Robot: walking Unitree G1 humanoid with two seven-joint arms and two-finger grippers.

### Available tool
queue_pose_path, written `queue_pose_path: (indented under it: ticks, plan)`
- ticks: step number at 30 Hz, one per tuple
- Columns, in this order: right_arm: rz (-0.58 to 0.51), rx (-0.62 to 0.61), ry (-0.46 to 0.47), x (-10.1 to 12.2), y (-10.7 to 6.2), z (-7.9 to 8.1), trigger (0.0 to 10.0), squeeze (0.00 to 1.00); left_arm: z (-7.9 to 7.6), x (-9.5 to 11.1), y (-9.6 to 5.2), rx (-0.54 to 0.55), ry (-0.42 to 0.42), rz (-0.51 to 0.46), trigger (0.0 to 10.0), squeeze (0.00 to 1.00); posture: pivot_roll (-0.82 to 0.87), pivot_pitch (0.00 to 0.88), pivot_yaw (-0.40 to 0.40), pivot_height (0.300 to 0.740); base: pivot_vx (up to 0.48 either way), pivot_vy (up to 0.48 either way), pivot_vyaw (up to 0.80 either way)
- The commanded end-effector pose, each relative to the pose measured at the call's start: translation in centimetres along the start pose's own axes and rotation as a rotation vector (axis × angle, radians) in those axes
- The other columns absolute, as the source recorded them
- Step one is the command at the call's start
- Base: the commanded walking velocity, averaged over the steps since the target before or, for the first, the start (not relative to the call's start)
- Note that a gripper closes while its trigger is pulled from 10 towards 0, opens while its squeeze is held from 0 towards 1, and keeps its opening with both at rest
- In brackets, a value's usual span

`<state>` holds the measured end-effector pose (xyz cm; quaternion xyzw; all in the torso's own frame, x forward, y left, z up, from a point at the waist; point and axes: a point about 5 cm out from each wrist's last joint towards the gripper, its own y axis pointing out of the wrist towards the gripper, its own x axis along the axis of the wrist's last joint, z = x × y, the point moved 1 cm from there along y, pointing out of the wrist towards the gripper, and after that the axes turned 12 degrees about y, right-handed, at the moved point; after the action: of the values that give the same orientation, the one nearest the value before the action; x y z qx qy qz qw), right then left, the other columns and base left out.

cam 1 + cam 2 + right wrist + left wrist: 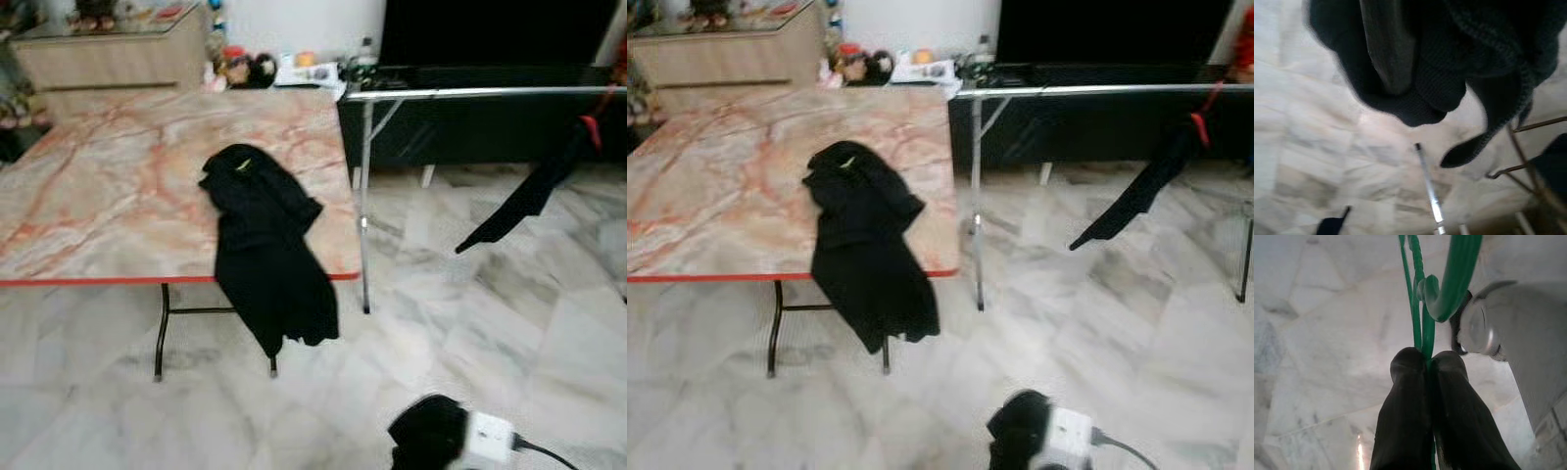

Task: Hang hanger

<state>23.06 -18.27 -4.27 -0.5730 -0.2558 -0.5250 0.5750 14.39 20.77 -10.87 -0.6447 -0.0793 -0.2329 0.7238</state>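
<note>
In the left wrist view my left gripper (1426, 363) is shut on the thin wire of a green hanger (1449, 289), whose hook curls just beyond the fingertips, above the marble floor. A dark knitted garment (1449, 63) bunches right in front of the right wrist camera and covers my right gripper, which holds it. In the eye views that bundle is a black lump (428, 434) at the bottom edge, beside a white block with a cable. A second black garment (263, 245) lies on the marble-patterned table (98, 186) and droops over its front edge.
A metal clothes rail (470, 94) runs right of the table, with one leg (364, 225) by the table corner. A black garment (524, 201) hangs from it on a red hanger (591, 129). A cabinet and clutter stand behind. Open marble floor lies in front.
</note>
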Motion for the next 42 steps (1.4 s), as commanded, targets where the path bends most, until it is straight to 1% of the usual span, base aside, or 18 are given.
queue_pose_path:
  ticks: [1, 15, 21, 25, 28, 30, 42]
  plan:
    - [-0.008, -0.028, -0.009, 0.22, -0.06, -1.13, 10.0, 0.0, -0.28, -0.44, -0.04, -0.011, 0.008, 0.015, 10.0, 0.0, 0.08, 0.072, 0.049, 0.74, 0.0, 0.454, 0.0]
    - [-0.005, -0.03, -0.008, 0.09, -0.13, -1.16, 10.0, 0.0, -0.24, -0.54, -0.06, -0.011, 0.004, 0.015, 10.0, 0.0, 0.08, 0.077, 0.049, 0.74, 0.0, 0.445, 0.0]
    - [-0.006, -0.029, -0.009, 0.14, -0.11, -1.16, 10.0, 0.0, -0.25, -0.45, -0.06, -0.012, 0.015, 0.007, 10.0, 0.0, 0.08, 0.078, 0.049, 0.74, 0.0, 0.0, 0.0]
    - [-0.006, -0.028, -0.009, 0.15, -0.09, -1.12, 10.0, 0.0, -0.31, -0.4, -0.06, -0.016, -0.003, -0.004, 10.0, 0.0, 0.08, 0.079, 0.047, 0.74, 0.0, 0.0, 0.0]
    - [-0.006, -0.027, -0.01, 0.17, -0.06, -1.11, 10.0, 0.0, -0.32, -0.38, -0.06, -0.016, -0.002, -0.005, 10.0, 0.0, 0.08, 0.079, 0.047, 0.74, 0.0, 0.0, 0.0]
    - [-0.005, -0.027, -0.009, 0.17, -0.06, -1.11, 10.0, 0.0, -0.3, -0.44, -0.05, -0.018, 0.017, 0.005, 10.0, 0.0, 0.08, 0.078, 0.047, 0.74, 0.0, 0.0, 0.0]
    - [-0.007, -0.026, -0.009, 0.15, -0.09, -1.06, 10.0, 0.0, -0.35, -0.47, -0.06, -0.029, 0.027, 0.006, 10.0, 0.0, 0.08, 0.073, 0.049, 0.74, 0.0, 0.0, 0.0]
